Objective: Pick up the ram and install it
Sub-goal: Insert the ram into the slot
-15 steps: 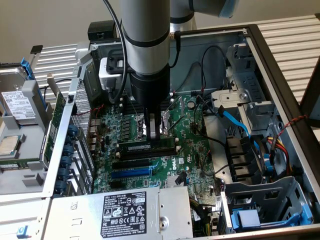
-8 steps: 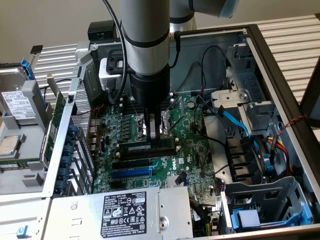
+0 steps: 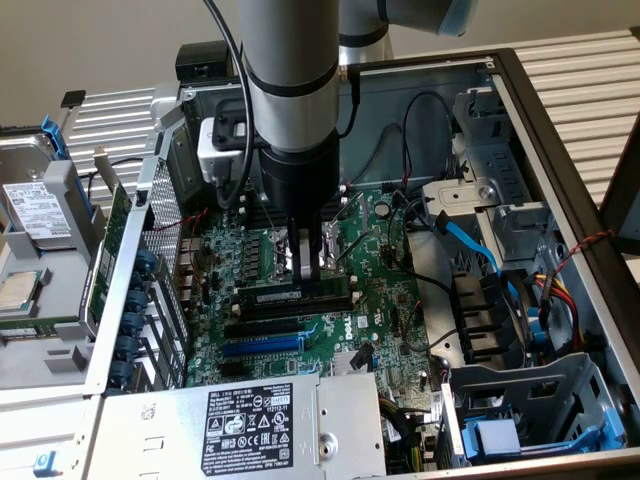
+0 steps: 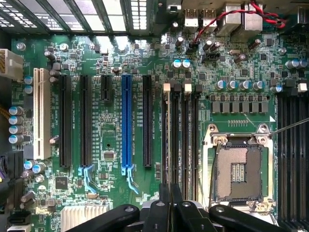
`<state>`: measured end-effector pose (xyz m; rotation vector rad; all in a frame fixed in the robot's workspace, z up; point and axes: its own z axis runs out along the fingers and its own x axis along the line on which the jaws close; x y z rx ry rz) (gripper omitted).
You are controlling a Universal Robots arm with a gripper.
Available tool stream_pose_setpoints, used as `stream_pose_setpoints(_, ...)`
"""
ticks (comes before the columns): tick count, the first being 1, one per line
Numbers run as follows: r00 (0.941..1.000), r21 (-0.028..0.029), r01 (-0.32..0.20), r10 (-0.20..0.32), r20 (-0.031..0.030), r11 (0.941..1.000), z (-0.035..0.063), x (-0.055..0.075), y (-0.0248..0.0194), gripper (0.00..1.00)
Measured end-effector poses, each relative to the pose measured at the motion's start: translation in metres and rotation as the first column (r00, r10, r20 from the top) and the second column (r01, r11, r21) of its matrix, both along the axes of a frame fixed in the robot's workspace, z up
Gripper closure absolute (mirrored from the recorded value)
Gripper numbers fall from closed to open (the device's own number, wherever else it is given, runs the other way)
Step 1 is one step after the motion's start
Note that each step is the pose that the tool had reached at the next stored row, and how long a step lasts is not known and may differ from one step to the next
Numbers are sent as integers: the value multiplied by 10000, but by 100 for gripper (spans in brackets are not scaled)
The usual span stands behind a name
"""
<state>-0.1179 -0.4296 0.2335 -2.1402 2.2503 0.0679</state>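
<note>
The ram (image 3: 290, 296) is a long thin green stick standing on edge in the memory slot nearest the expansion slots, level with the motherboard. In the wrist view the ram (image 4: 168, 140) shows edge-on, running from a white end clip (image 4: 167, 88) down to my fingertips. My gripper (image 3: 312, 272) comes straight down from above onto the stick's top edge, a little right of its middle in the exterior view. The gripper (image 4: 169, 191) has its jaws closed together across the stick's thin edge. Beside it lie the other black memory slots (image 4: 186, 135).
A blue expansion slot (image 4: 126, 121) and black ones lie parallel beside the ram. The open CPU socket (image 4: 239, 169) lies past the memory slots. The power supply (image 3: 260, 420), a drive cage (image 3: 540, 400) and a blue cable (image 3: 470, 240) crowd the case; a hard drive (image 3: 35, 210) sits outside.
</note>
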Motion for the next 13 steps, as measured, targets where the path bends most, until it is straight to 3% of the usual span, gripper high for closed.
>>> stream_pose_setpoints(13, 10000, -14, -1, 1, 35, 10000, -21, -6, 2, 88)
